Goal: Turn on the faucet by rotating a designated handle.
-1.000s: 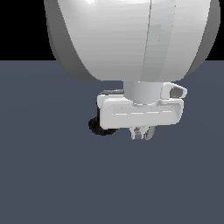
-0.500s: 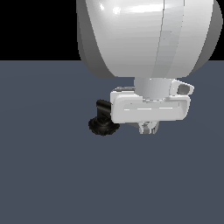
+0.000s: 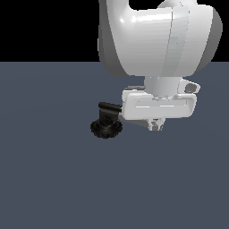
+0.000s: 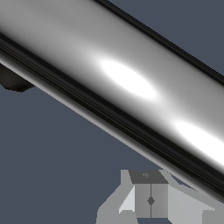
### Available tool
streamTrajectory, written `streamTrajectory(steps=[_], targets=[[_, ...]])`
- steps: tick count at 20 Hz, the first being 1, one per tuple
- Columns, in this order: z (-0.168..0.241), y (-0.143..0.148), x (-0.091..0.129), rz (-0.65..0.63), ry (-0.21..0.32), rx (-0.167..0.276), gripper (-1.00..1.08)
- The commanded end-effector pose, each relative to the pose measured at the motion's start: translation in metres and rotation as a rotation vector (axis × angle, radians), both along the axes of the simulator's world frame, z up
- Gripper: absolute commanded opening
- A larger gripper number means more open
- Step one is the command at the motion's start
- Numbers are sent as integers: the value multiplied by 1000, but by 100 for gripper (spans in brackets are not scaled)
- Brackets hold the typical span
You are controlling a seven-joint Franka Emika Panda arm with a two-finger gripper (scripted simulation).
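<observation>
In the exterior view the faucet's black scalloped base stands on the dark floor, with its black elbow above it. The elbow runs toward my white gripper, which hides part of the handle in this view. The gripper sits just to the exterior view's right of the base, with its fingers close together. In the wrist view the shiny silver handle fills the picture as a diagonal bar, very near the camera. The fingertips are pressed together beside the bar, not around it. A bit of black faucet part shows at the bar's edge.
The large white arm links hang over the scene. The flat dark grey-blue floor spreads all around the faucet. Nothing else shows.
My gripper and arm have moved to the exterior view's right and slightly up. More of the black base and elbow is now uncovered.
</observation>
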State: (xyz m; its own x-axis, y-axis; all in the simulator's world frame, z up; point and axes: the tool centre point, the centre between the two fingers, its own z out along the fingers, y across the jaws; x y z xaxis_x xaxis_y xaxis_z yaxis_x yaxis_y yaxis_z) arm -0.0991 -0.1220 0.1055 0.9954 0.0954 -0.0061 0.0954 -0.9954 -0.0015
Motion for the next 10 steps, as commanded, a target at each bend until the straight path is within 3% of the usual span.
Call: streamTrajectory(steps=[1,10], targets=[[0,1,14,17,-6,0,-100],[0,-20,40,13,-6,-1,-100]])
